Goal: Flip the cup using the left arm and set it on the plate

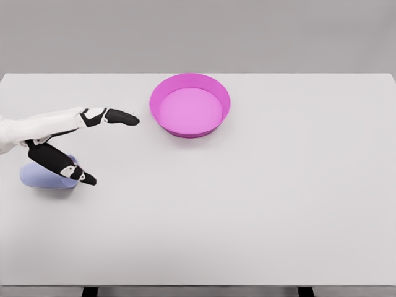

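A pale lavender cup [44, 178] sits on the white table at the far left, partly hidden under my left hand [105, 145]. That hand comes in from the left edge with fingers spread: the long fingers [117, 117] point right toward the plate, and the thumb [62, 164] lies across the cup's top. The hand holds nothing. A magenta plate [190, 83] with a raised rim stands at the back centre, just to the right of the fingertips. The cup's orientation is unclear from here.
The white table [260, 204] fills the view, with its front edge along the bottom and a grey wall behind.
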`<state>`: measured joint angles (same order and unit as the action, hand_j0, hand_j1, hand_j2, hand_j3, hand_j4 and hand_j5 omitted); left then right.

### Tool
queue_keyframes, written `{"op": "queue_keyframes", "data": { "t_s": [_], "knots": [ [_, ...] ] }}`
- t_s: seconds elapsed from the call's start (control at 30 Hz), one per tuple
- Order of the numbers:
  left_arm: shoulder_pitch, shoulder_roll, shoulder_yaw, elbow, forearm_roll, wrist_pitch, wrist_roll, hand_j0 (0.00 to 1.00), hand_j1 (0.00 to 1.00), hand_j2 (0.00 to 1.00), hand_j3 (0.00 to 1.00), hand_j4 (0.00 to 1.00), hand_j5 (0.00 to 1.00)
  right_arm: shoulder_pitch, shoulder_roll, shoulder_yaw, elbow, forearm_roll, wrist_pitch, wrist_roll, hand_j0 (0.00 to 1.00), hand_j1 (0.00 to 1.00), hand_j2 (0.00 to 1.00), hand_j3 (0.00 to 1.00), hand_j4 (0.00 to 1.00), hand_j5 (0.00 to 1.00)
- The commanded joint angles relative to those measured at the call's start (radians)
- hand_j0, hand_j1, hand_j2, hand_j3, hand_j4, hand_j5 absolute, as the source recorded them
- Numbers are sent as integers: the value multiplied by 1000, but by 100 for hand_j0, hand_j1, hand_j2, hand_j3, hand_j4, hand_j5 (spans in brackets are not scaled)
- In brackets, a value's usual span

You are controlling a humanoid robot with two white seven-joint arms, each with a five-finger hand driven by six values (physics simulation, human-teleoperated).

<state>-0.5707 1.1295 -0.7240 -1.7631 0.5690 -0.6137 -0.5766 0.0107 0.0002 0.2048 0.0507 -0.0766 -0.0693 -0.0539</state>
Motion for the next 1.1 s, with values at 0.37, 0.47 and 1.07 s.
{"op": "queue_keyframes", "data": {
  "t_s": [0.37, 0.47, 1.07],
  "knots": [
    [157, 167, 18, -1, 17, 3, 38, 100, 100, 100, 100, 100, 100, 6, 0, -2, 5, 0, -1, 0, 100, 100, 100, 100, 100, 100],
    [184, 233, 29, -1, 15, 3, 122, 100, 100, 100, 100, 100, 100, 6, 0, -2, 5, 0, 0, 0, 100, 100, 100, 100, 100, 100],
    [265, 142, 123, 1, -273, 316, 166, 100, 100, 100, 100, 100, 100, 6, 0, -2, 5, 0, 0, 0, 100, 100, 100, 100, 100, 100]
  ]
}}
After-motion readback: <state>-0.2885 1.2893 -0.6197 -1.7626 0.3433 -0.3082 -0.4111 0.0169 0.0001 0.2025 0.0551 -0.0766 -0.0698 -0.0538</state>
